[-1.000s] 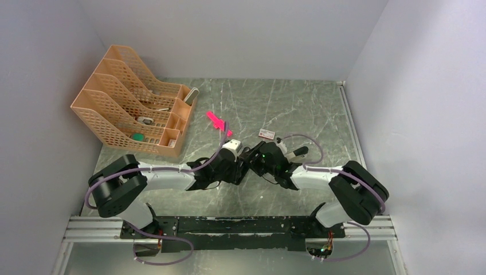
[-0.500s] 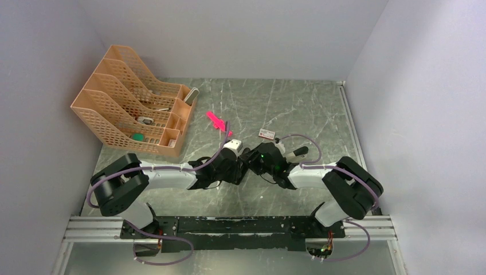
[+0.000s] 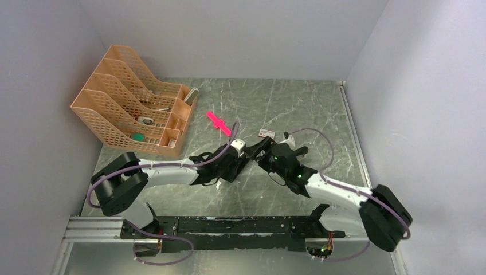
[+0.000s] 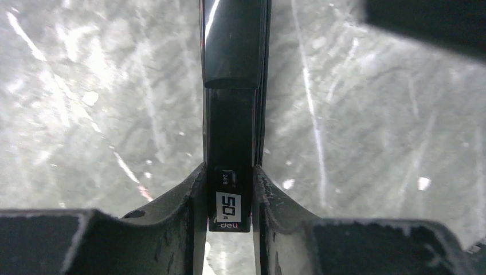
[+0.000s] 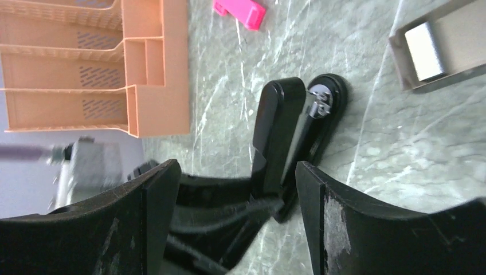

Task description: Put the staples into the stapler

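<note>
While both arms are stretched low to mid-table, the long black desk stapler (image 4: pixel 229 114) is clamped at its rear by the left gripper (image 4: pixel 229 172). The right gripper (image 5: pixel 236 169) is held wide, empty, facing it. Thin silvery staples (image 5: pixel 425 51) are seen in a small open box (image 5: pixel 442 77) just far-right of it.

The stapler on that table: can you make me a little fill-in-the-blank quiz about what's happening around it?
1. The left gripper is shut on the stapler, whose body is coloured ____.
2. The right gripper has its jaws ____.
3. The staples lie ____ their cardboard box.
4. The plastic piece near the file organizer is bright ____.
Missing words: black; open; inside; pink.
</note>
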`<state>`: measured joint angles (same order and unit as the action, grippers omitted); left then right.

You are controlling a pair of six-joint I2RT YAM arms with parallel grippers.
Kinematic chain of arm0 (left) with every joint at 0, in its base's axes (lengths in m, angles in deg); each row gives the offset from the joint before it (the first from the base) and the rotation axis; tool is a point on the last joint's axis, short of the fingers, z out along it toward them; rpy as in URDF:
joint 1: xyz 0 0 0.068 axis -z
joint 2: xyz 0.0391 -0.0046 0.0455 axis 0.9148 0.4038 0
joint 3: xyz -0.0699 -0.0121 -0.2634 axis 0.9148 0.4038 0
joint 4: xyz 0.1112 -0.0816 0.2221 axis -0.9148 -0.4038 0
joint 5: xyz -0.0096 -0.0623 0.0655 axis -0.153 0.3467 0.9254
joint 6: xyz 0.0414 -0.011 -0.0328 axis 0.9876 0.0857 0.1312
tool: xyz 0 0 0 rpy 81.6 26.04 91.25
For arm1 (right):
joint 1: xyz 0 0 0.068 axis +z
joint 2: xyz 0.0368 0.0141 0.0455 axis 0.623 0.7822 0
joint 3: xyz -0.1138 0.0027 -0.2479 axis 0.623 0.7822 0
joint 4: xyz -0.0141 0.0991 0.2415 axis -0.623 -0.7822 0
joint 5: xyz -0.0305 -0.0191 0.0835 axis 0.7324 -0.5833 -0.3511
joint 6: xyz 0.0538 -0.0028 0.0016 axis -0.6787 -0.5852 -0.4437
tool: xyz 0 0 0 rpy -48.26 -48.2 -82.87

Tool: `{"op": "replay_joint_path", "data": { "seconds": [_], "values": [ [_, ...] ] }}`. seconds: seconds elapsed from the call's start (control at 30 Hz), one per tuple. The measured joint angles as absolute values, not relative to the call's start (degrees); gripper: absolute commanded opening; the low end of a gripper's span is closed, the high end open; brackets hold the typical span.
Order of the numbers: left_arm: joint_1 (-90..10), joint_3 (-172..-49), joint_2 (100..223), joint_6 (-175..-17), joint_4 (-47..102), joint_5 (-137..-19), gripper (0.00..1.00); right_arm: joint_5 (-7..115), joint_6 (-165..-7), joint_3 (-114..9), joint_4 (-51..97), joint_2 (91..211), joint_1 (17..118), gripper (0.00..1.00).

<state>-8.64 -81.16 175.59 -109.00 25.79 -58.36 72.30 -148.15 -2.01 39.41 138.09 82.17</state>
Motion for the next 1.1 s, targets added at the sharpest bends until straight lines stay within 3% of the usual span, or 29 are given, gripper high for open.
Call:
{"op": "replay_joint_path", "data": {
  "seconds": [0.23, 0.37, 0.43, 0.53, 0.73, 0.77, 0.83, 1.1],
  "values": [
    [-11.8, -88.7, 181.6, -100.0, 21.7, -54.8, 0.09, 77.5, -136.6, 3.1, 35.6, 120.9, 82.2, 0.8],
    [-13.8, -94.9, 187.1, -95.9, 21.5, -53.1, 0.14, 80.6, -129.9, 3.5, 34.1, 111.3, 82.2, 0.82],
    [-14.9, -97.3, 189.1, -94.7, 21.6, -52.7, 0.19, 81.7, -127.4, 3.5, 33.4, 108.3, 82.2, 0.91],
    [-16.7, -100.2, 191.4, -93.3, 21.5, -52.4, 0.32, 83.6, -124.8, 3.5, 31.1, 104.8, 82.2, 0.98],
    [-18.3, -100.7, 190.7, -92.4, 21.7, -52.4, 0.49, 90.5, -123.0, 3.5, 24.9, 101.4, 82.2, 1.0],
    [-18.3, -100.7, 190.0, -92.5, 21.9, -52.5, 0.66, 91.8, -122.8, 3.5, 23.9, 101.2, 82.2, 1.0],
    [-18.2, -100.6, 188.0, -92.6, 22.7, -52.9, 0.78, 94.1, -122.4, 3.5, 22.2, 100.8, 82.2, 1.0],
    [-18.2, -95.7, 174.7, -94.7, 25.0, -53.5, 0.91, 97.5, -114.8, 0.1, 18.5, 101.2, 82.2, 1.0]
  ]
}}
